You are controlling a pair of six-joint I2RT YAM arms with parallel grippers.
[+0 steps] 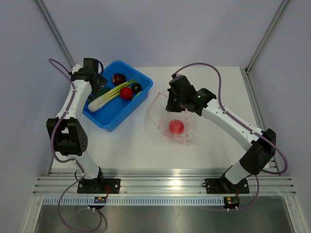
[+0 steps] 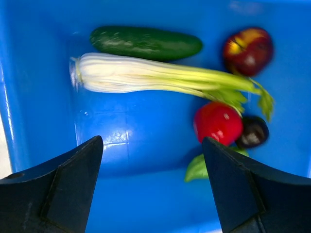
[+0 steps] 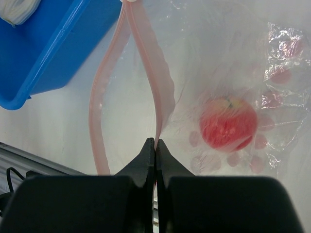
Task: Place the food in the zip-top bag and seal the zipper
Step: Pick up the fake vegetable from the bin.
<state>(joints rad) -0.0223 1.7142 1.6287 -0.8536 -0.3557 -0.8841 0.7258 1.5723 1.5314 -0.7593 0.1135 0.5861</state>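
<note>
Right tool (image 3: 155, 144) pinches the zipper (image 3: 163, 82) of the limp bag (image 3: 233, 58). Left tool (image 2: 151, 141) gapes wide over the bin (image 2: 39, 73) at the worktop's (image 1: 218, 87) far-left corner. The light, stiff celery (image 2: 146, 77) suits a mid-stalk grip.

Open clear bag (image 1: 190, 139) holds 1 red fruit (image 1: 176, 127).

Left gripper (image 2: 151, 145): its fingers are running off the bottom edge of its wrist view; from above, the wrist is covering them.
Green piece (image 2: 196, 168): just beside one finger's inner face, it is hiding half under the red fruit (image 2: 218, 122); its kind is not showing.
Dark fruit (image 2: 254, 132): the red fruit is covering its left side.
Zipper (image 3: 160, 82): the pinched stretch is vanishing between the right gripper (image 3: 155, 143)'s closed fingers; its far end is leaving the top edge.
Blue bin (image 3: 53, 53): ahead-left of the right gripper, two picture edges are cropping it.
Stalk (image 3: 17, 8): only a pale end is showing there.
Bagged fruit (image 3: 228, 124): the zip-top bag (image 3: 286, 53)'s crinkled plastic is blurring its outline.
</note>
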